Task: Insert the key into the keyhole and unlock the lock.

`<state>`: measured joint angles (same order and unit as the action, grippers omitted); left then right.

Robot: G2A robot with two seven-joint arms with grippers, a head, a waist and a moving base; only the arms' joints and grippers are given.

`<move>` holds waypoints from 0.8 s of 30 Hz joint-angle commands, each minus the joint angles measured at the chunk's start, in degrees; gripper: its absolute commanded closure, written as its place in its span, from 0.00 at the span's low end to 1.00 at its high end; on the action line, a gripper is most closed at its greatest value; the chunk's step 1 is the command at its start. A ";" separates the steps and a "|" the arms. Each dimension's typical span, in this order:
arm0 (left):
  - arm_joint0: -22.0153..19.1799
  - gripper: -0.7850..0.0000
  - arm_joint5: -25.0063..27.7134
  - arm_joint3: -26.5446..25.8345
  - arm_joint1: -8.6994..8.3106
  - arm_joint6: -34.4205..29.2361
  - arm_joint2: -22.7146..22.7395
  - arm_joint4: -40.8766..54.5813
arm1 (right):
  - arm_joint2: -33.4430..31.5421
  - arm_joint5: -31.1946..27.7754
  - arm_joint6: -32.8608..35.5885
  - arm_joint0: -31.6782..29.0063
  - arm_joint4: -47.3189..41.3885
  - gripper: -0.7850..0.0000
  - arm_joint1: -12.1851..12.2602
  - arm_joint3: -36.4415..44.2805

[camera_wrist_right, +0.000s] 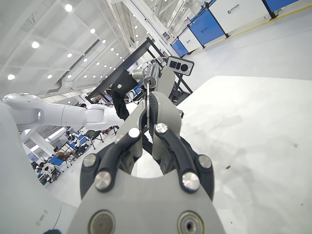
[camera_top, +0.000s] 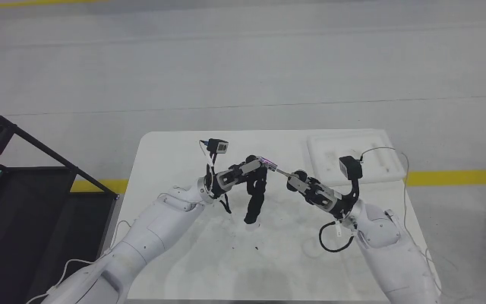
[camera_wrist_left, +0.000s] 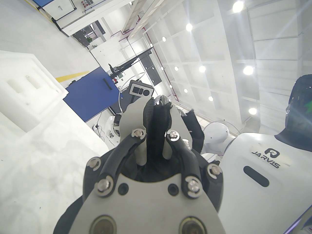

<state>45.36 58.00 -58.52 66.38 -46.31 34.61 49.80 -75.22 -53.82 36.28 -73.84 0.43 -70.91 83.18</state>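
Observation:
Above the middle of the white table (camera_top: 175, 167), my left gripper (camera_top: 253, 167) is shut on the lock (camera_top: 266, 161), a silver cylinder with a black strap (camera_top: 255, 199) hanging down from it. In the left wrist view the black strap (camera_wrist_left: 156, 127) fills the space between the fingers and the lock's silver end (camera_wrist_left: 161, 99) pokes out at their tips. My right gripper (camera_top: 293, 177) is shut on the flat metal key (camera_wrist_right: 147, 109). The key's tip sits at the keyhole in the lock's round face (camera_wrist_right: 149, 82); how deep it is in I cannot tell.
A white foam tray (camera_top: 353, 156) with moulded recesses sits at the table's far right corner, also seen as a foam block (camera_wrist_left: 22, 91). A black frame (camera_top: 45, 163) stands beside the table's left edge. Small dark specks (camera_wrist_right: 295, 144) lie on the tabletop.

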 commanded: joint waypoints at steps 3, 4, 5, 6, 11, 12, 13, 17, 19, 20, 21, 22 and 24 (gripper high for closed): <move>0.00 1.00 0.00 0.00 0.00 0.00 0.00 0.00 | 0.32 0.08 -0.54 0.25 0.15 1.00 0.18 -0.16; 0.00 1.00 0.00 0.00 0.00 0.00 0.00 0.00 | 0.41 0.08 -0.66 0.30 0.20 1.00 0.22 -0.20; 0.00 1.00 0.00 0.00 0.00 0.00 0.00 0.00 | 0.47 0.10 -0.78 0.36 0.31 1.00 0.27 -0.29; 0.00 1.00 0.00 0.00 0.00 0.00 0.00 0.00 | 0.54 0.09 -0.92 0.41 0.40 1.00 0.31 -0.36; 0.00 1.00 0.00 0.00 0.00 0.00 0.00 0.00 | 0.97 -0.04 -1.52 0.63 0.59 1.00 0.52 -0.63; 0.00 1.00 0.00 0.00 0.00 0.00 0.00 0.00 | 1.04 -0.06 -1.63 0.67 0.62 1.00 0.56 -0.67; 0.00 1.00 0.00 0.00 0.00 0.00 0.00 0.00 | 1.13 -0.10 -1.73 0.71 0.60 1.00 0.60 -0.70; 0.00 1.00 0.00 0.00 0.00 0.00 0.00 0.00 | 1.54 -0.32 -2.06 0.87 0.52 1.00 0.76 -0.85; 0.00 1.00 0.00 0.00 0.00 0.00 0.00 0.00 | 1.73 -0.46 -2.27 0.95 0.60 1.00 0.84 -0.95; 0.00 1.00 0.00 0.00 0.00 0.00 0.00 0.00 | 1.83 -0.48 -2.39 0.98 0.65 1.00 0.87 -0.99; 0.00 1.00 0.00 0.00 0.00 0.00 0.00 0.00 | 1.93 -0.49 -2.48 1.01 0.72 1.00 0.91 -1.02; 0.00 1.00 0.00 0.00 0.00 0.00 0.00 0.00 | 2.02 -0.48 -2.54 1.06 0.77 1.00 0.95 -1.04; 0.00 1.00 0.00 0.00 0.00 0.00 0.00 0.00 | 2.17 -0.50 -2.72 1.12 0.80 1.00 1.03 -1.08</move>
<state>45.36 58.00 -58.52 66.38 -46.31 34.61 49.80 -73.11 -54.32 33.64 -72.75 1.22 -69.93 82.11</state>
